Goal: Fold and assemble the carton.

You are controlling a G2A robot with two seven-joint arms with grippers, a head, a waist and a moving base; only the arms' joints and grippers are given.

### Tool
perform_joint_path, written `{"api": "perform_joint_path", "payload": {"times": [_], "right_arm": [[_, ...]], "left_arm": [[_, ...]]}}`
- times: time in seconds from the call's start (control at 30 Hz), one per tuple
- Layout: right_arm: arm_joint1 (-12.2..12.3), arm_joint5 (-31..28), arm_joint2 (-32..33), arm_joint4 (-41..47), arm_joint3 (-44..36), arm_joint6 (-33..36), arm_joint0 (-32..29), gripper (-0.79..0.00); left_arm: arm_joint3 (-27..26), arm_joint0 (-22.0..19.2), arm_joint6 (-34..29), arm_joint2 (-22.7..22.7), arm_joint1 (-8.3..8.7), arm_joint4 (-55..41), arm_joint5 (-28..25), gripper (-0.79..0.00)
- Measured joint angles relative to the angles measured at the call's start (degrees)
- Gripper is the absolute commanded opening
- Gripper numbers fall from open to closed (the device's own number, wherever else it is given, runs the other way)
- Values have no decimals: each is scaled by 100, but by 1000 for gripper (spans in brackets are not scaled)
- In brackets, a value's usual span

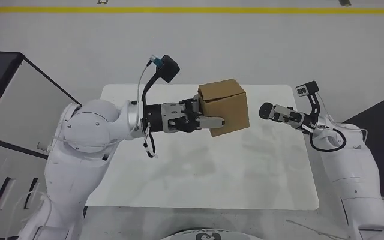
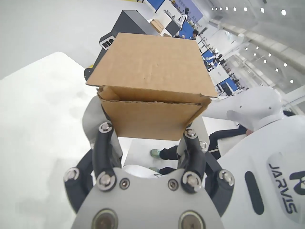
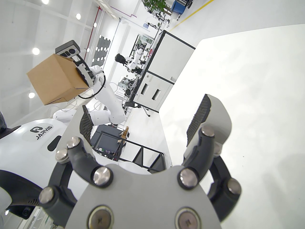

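Top view: brown corrugated cardboard carton (image 1: 225, 105), squared up into a blocky, near-cube box, turned a little askew to the table edges. Held above back-centre of the table, not resting on it. Matte plain faces, crisp folded edges.

Left wrist view, same carton (image 2: 152, 72) end-on: flat top panel w/ faint flute lines, raw wavy cut edge along the near end, one flap folded down below it, a small ragged tab at one corner.

Right wrist view, carton (image 3: 56, 79) up in the air clear of the tabletop, three closed faces showing.

Gripped by left gripper (image 1: 207, 112): pale metal fingers pressed onto opposite sides of the carton's near end, pinching the cardboard btwn them. Same clamp close up in left wrist view (image 2: 146, 122), w/ black linkage bars & round screw heads behind.

Off to the carton's right, near but apart from it: right gripper (image 1: 266, 111), pointing toward the box. Spread wide (image 3: 145, 115), holding nothing; fingers (image 3: 209, 113) curved pale shells w/ black ribbed pads.

Underneath: table (image 1: 240, 174), white, smooth, faintly glossy, rectangular w/ rounded corners.

Beyond the table's left side: cabinet (image 1: 30, 102), black frame & pale grey panels, boxy, two slot handles visible in right wrist view (image 3: 164, 65).

On the floor at the far side: straight yellow line (image 1: 192, 9).
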Motion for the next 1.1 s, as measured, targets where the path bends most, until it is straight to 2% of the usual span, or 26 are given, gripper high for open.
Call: {"api": "perform_joint_path", "payload": {"times": [0.07,0.47,0.53,0.63,0.87,1.1], "right_arm": [[0,0,0,0,0,0,0,0],[0,0,0,0,0,0,0,0],[0,0,0,0,0,0,0,0],[0,0,0,0,0,0,0,0],[0,0,0,0,0,0,0,0],[0,0,0,0,0,0,0,0]], "left_arm": [[24,-126,-95,27,7,185,-121,-785],[3,-112,-89,28,9,172,-127,-785],[-101,-108,-80,81,20,390,-345,-785],[-76,-198,-94,275,30,949,-987,-785],[403,-605,242,784,-7,1815,-2100,-785],[541,-627,361,822,-13,1927,-2157,-785]]}}
